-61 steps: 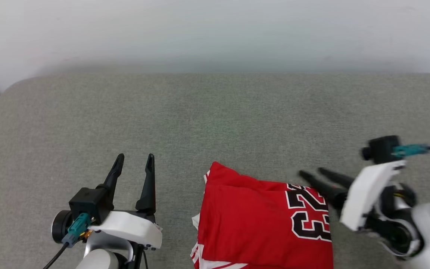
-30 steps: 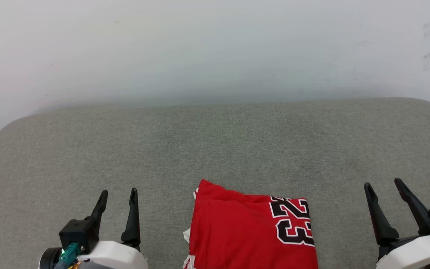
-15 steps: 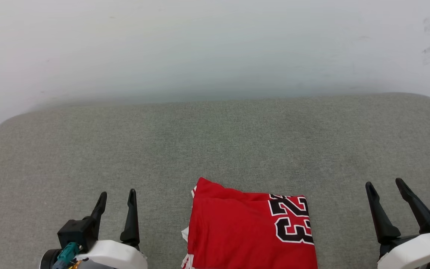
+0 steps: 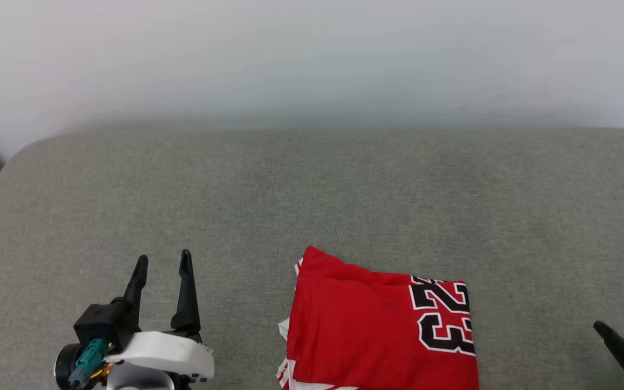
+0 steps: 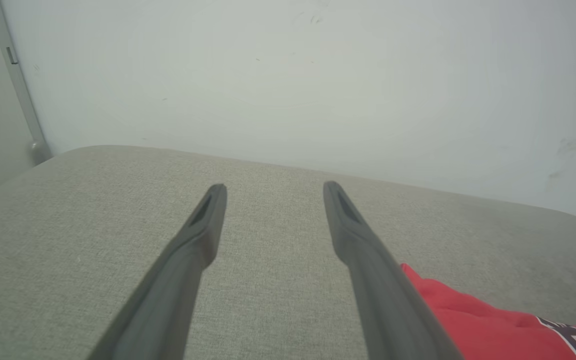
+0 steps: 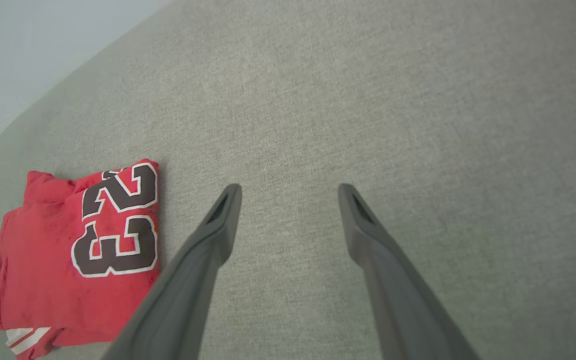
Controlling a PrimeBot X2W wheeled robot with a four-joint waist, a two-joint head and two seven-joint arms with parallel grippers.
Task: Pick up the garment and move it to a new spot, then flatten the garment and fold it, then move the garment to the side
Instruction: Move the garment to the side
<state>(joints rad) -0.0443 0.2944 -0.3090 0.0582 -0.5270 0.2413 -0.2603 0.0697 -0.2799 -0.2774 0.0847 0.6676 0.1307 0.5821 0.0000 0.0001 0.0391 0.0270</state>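
The left claw (image 4: pixel 163 259) sits to the left of the garment (image 4: pixel 366 330) and apart from it, its two dark fingers spread wide with nothing between them. To the right of the garment, and farther off from it, the tips of the right claw (image 4: pixel 614 331) show above the bare fabric; in the right wrist view its fingers are also parted wide and empty.

The garment lies folded into a compact red rectangle on the near part of a grey cushion (image 4: pixel 312 189), touched by neither claw. A black number 23 edged in white (image 4: pixel 444 317) sits along its right side, and red-and-white striped trim (image 6: pixel 25 336) shows at its near left corner.

Beyond the garment the cushion runs back to rounded far corners. Behind it stands a pale wall (image 4: pixel 312 54).
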